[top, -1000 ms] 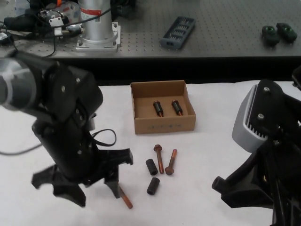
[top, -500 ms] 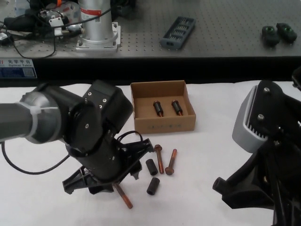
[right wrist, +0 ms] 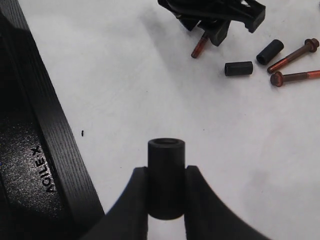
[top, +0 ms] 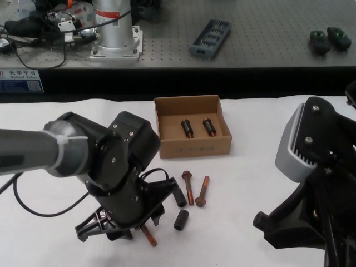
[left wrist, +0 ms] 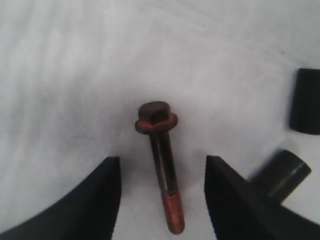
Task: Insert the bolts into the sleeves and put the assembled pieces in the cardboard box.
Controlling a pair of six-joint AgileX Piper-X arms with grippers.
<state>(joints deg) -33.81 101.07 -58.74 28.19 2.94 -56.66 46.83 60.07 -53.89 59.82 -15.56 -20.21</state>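
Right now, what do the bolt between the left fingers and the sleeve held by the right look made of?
The bolt: metal, probably copper-coloured plated steel; reddish sheen, bright streak along shank. The sleeve: matte black, plastic or blackened metal; no glint, cannot tell which.

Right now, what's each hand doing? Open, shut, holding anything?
Left hand: open, straddling a bolt on the cloth, not gripping it.
Right hand: closed on a black sleeve.

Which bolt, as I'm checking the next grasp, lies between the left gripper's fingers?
The lone bolt inside the open left gripper; the other two bolts lie together nearer the cardboard box.
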